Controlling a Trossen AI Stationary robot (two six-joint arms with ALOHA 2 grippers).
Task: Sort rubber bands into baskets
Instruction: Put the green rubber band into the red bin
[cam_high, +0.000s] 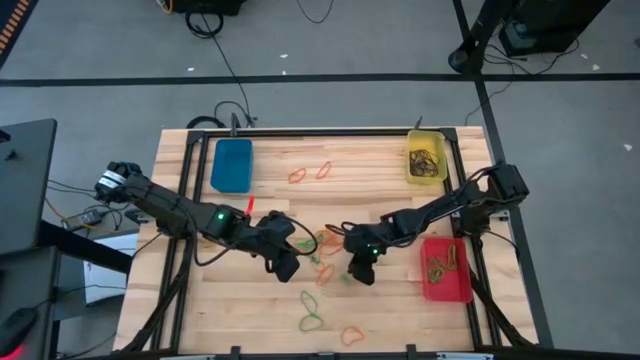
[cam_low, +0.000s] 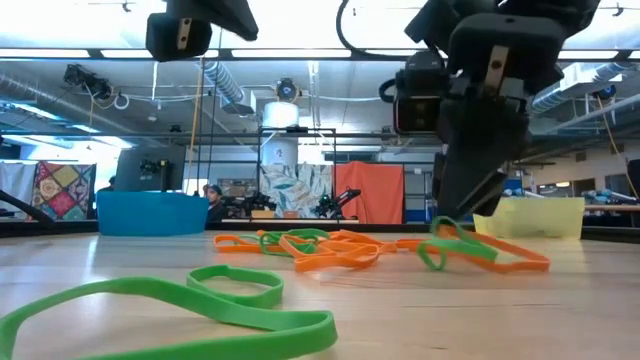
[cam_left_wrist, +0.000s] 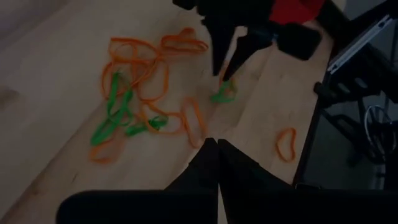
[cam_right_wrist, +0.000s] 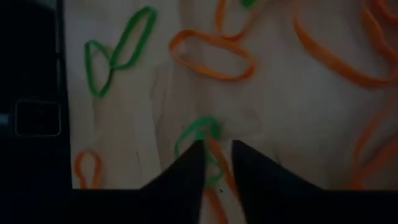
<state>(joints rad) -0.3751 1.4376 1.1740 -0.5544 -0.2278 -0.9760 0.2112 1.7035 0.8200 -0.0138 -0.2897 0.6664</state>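
Rubber bands: loose tangle of orange and green at table centre; strays nearer the front edge

Right gripper: down on the pile; fingers narrowly apart, astride a green band and an orange band crossing it

Left gripper: held high above the table, fingers pressed together, holding nothing

Baskets: blue basket empty; yellow basket and red basket hold some

Risk: pinch may take both colours, since they overlap; tangle may drag along
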